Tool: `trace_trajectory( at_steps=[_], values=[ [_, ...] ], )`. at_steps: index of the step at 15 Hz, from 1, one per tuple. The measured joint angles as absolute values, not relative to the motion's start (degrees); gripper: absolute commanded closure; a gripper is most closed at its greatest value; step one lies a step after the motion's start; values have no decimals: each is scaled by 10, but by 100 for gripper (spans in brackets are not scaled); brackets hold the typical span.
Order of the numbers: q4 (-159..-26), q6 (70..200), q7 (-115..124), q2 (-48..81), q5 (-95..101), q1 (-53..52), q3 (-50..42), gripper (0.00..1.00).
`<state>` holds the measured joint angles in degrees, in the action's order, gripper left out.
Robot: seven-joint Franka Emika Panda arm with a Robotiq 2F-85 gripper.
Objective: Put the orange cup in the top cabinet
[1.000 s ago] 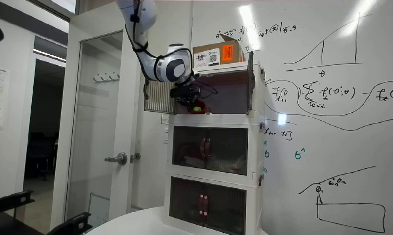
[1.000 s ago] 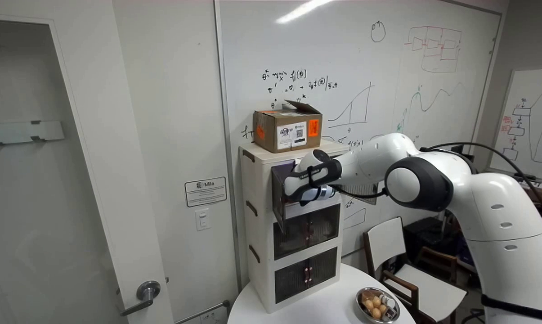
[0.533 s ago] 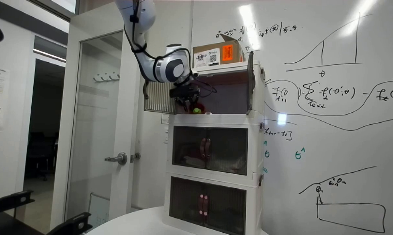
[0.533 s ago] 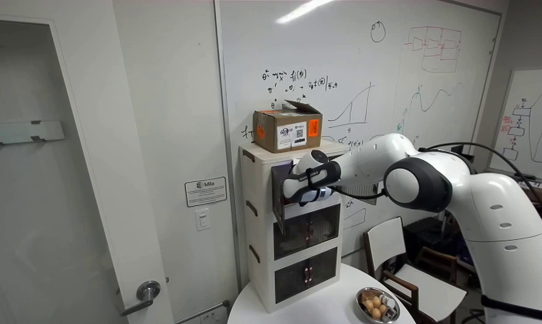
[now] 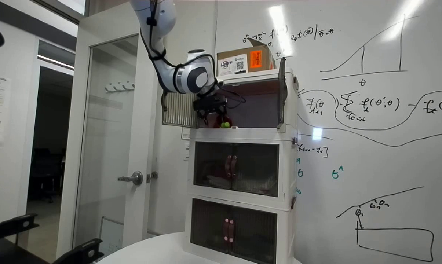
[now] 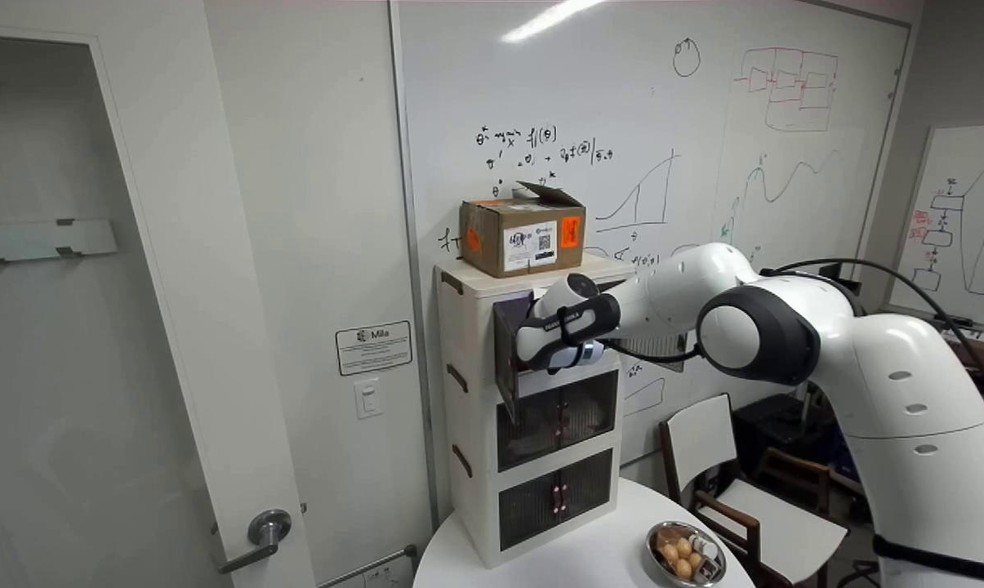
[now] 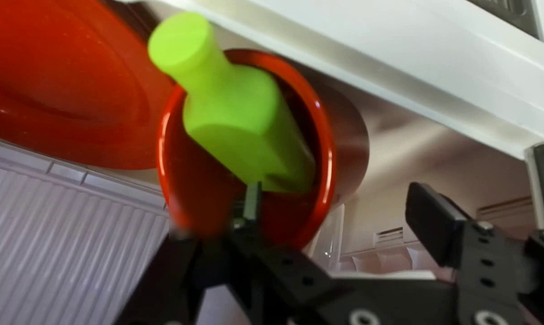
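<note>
The cup (image 7: 344,140) is already inside the top cabinet (image 5: 259,113), just behind the white sill (image 7: 366,67), in the middle of the wrist view. Both doors (image 5: 178,110) are swung out in both exterior views, I suppose so that the arm (image 5: 187,77) can enter freely. The claw (image 7: 337,198) has its fingers well apart: one finger (image 7: 253,201) is over the mouth of the cup, near the green bottle (image 7: 249,122), and the other is outside, toward the lower right of the frame. So the cup's wall lies between them, but I see no squeeze on it; the rim's lower left is blurred, and I cannot tell whether a finger touches. To me this position would serve for letting go, or for a small correction.

In the wrist view the mouth faces out of the frame, a little to the left; the outer wall shows on the right, so the cup's long axis goes back toward that side. Whether it stands or lies tipped, I cannot say surely. The green bottle leans in it, cap to the upper left, probably because the cup is wider.
</note>
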<state>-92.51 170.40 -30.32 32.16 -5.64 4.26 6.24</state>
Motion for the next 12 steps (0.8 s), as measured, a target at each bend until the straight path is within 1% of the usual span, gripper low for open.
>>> trace_trajectory(
  at_steps=[3,5,6,7,10,11,12],
  values=[
    [-927,1739,-321,326,-20,36,46,74],
    [-927,1774,-325,330,24,27,29,88],
    [-927,1792,-321,332,57,25,23,96],
    [-927,1810,-318,335,86,20,13,99],
    [-928,1852,-316,340,133,-10,-32,100],
    [-928,1860,-317,342,135,-22,-46,71],
    [-928,1864,-317,344,135,-31,-55,71]
  ],
)
